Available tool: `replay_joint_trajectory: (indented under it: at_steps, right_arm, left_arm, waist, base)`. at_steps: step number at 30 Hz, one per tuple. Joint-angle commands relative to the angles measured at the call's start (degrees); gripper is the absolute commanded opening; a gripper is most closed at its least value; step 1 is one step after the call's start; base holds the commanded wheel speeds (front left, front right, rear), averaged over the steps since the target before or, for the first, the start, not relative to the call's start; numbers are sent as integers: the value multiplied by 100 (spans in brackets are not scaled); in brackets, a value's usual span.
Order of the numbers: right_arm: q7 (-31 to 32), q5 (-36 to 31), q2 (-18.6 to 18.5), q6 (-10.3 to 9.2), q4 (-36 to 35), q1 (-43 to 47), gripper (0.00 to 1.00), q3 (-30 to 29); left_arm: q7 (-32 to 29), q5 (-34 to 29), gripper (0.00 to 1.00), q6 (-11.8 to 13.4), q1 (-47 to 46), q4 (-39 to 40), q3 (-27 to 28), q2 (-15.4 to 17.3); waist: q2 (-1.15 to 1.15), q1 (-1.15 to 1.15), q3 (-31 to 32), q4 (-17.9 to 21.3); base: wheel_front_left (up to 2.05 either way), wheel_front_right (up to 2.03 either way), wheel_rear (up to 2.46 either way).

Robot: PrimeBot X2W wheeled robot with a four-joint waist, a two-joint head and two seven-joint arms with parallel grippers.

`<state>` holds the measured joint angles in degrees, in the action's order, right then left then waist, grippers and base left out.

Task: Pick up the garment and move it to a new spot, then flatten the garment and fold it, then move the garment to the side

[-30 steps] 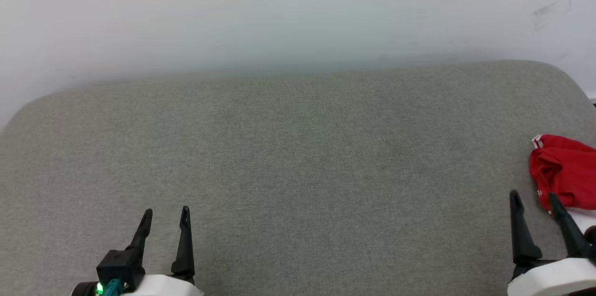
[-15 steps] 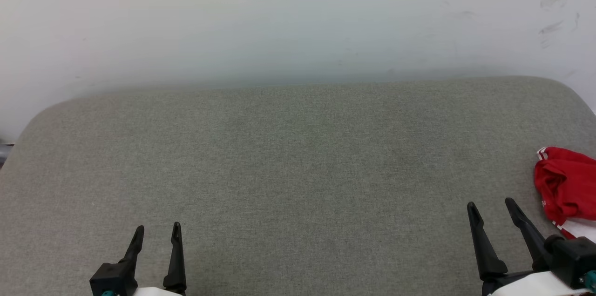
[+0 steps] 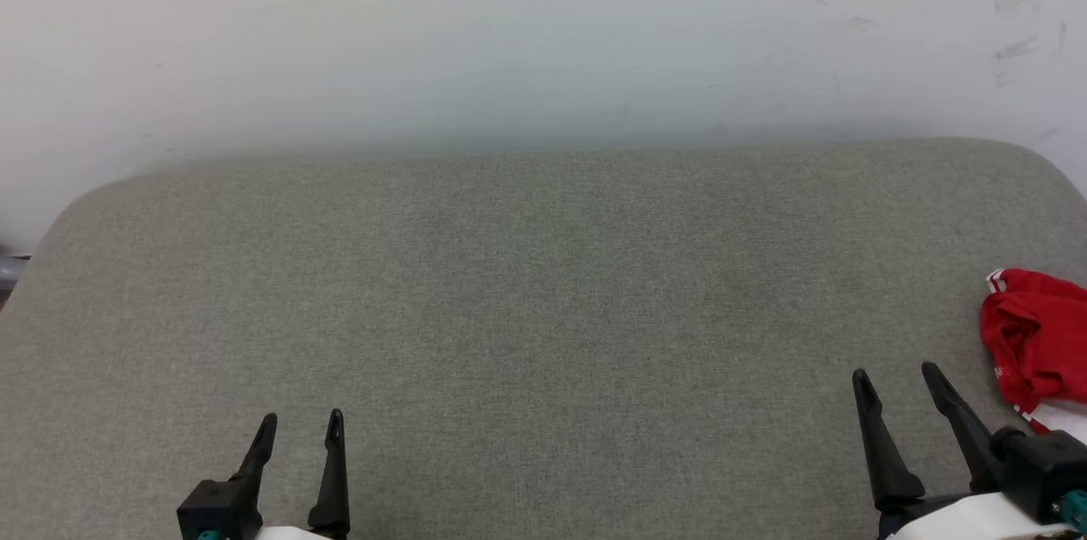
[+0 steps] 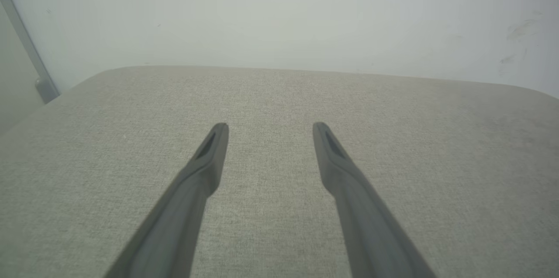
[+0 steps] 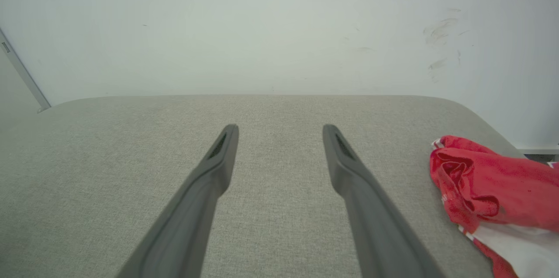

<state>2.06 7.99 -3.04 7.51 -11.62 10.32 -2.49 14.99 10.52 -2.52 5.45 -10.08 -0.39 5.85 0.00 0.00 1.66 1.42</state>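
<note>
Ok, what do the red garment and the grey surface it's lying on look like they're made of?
The garment: soft, thin cloth, matte red with a white part; it lies in limp crumpled folds. The fibre cannot be told. The surface: matte grey woven fabric, like upholstery, with a fine flecked weave; its rounded corners suggest padding beneath.

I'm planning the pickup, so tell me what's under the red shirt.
The shirt lies bunched on the grey cushion. Anything beneath its folds is covered and cannot be seen.
</note>
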Motion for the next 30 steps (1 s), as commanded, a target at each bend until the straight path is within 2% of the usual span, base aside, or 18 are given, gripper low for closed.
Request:
replay_joint_trajectory:
  at_steps: [1,2,3,6,30]
  right_arm:
    - [-27,-18,26,-5,-1,-61,100,-2]
    - [-29,-11,26,-5,-4,-68,100,-5]
    - [-2,2,0,0,4,-7,0,-3]
    - [-1,28,0,0,150,55,0,16]
    - [-16,2732,-138,-1,860,-470,0,71]
  left_arm:
    - [23,-28,100,-5,-54,20,-2,-12]
    - [23,-26,100,-34,-63,47,-9,-19]
    - [0,-22,0,-22,-12,42,-1,-10]
    - [-40,3,0,-29,32,-101,10,-47]
    - [-683,2474,0,-173,-351,-184,223,-122]
  waist:
    - [0,0,-1,-3]
    - [0,0,0,-8]
    - [0,0,-1,-8]
    - [0,1,-1,-10]
    - [0,0,-36,-36]
  base:
    - [0,0,0]
    - [0,0,0]
    - [0,0,0]
    - [0,0,0]
    - [0,0,0]
